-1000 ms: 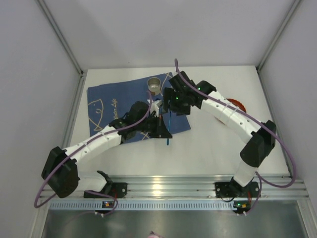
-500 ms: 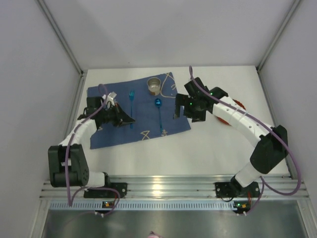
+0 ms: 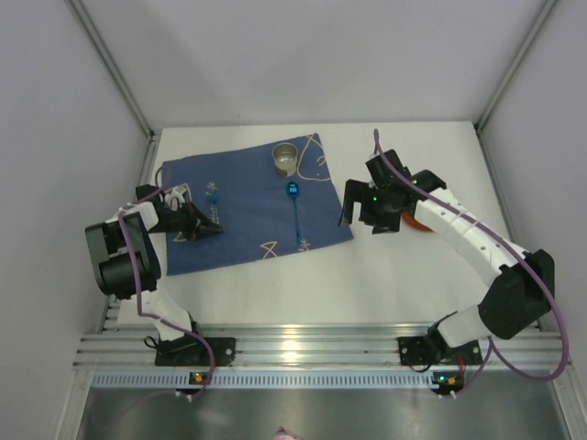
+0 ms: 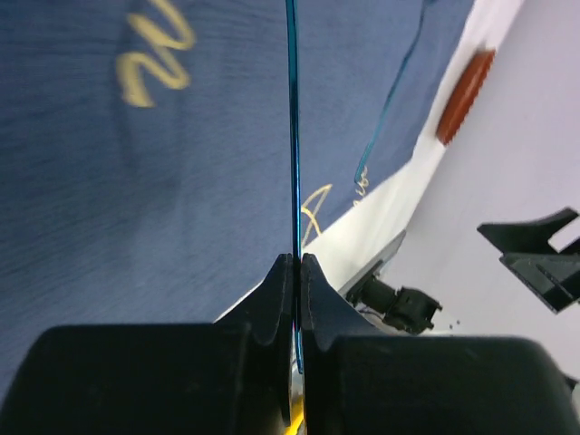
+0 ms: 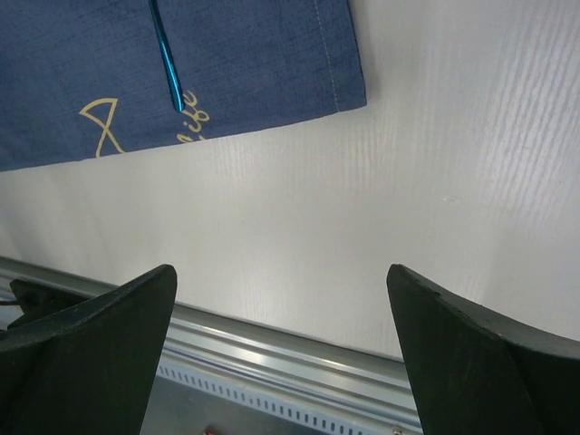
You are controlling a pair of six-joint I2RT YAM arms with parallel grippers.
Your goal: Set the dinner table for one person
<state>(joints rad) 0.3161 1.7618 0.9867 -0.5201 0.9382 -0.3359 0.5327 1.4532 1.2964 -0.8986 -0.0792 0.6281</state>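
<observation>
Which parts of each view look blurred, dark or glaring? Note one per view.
Top external: glare on the aluminium rail. Left wrist: left gripper dark and soft, shut on a blue utensil. Right wrist: open right gripper blurred, blue cloth crisp.

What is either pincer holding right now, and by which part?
Left pincer pinches the blue fork by its handle; right pincer is open and empty.

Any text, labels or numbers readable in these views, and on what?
"ife": end of a yellow stitched word on the cloth, right wrist view; its start is unclear beside the spoon.
Other yellow script on the cloth, left wrist and top views: too blurred or small to read.
No other text.
</observation>
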